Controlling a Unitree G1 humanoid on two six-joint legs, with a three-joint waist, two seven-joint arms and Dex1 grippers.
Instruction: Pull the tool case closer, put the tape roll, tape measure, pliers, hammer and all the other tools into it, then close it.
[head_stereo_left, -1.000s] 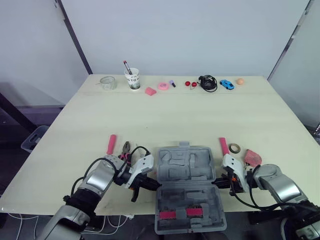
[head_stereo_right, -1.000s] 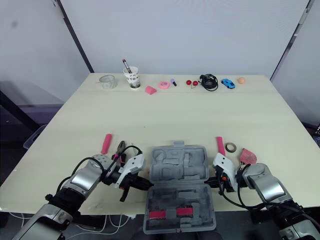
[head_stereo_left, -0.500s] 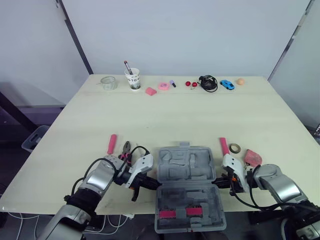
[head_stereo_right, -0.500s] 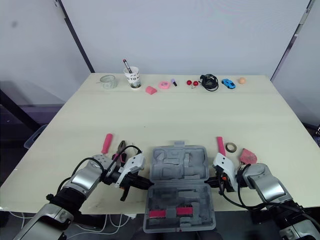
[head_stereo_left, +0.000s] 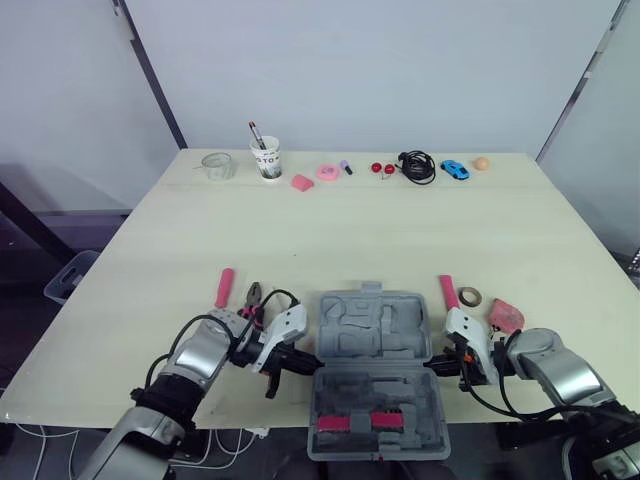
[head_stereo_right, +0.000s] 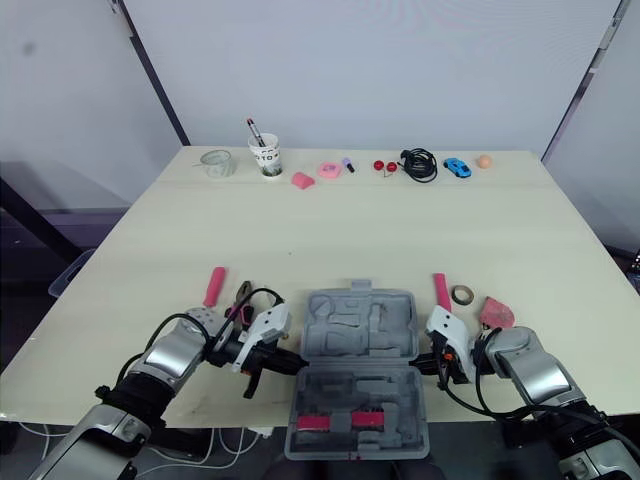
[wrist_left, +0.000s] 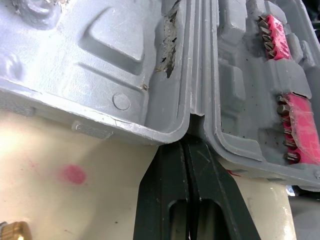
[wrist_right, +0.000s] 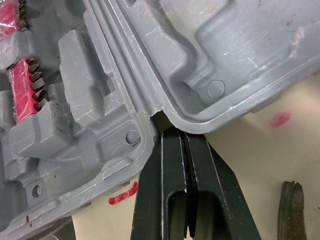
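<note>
Tool case (head_stereo_left: 375, 370) is lying open at the tabletop's (head_stereo_left: 350, 230) near edge, with its near half overhanging. Left end effector (head_stereo_left: 303, 362) and right end effector (head_stereo_left: 437, 367) are sitting at its hinge ends, fingers pressed together. It's looking like rigid, light plastic, likely sliding easily. The hinge is probably flopping, so I'm favouring gripping the side walls.

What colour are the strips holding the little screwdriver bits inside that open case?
Bright pink bit strips, in the grey case; clearest in the left wrist view.

Cup (head_stereo_left: 264, 158), cable (head_stereo_left: 416, 165), toy car (head_stereo_left: 453, 169) along table's (head_stereo_left: 350, 230) far edge
</note>
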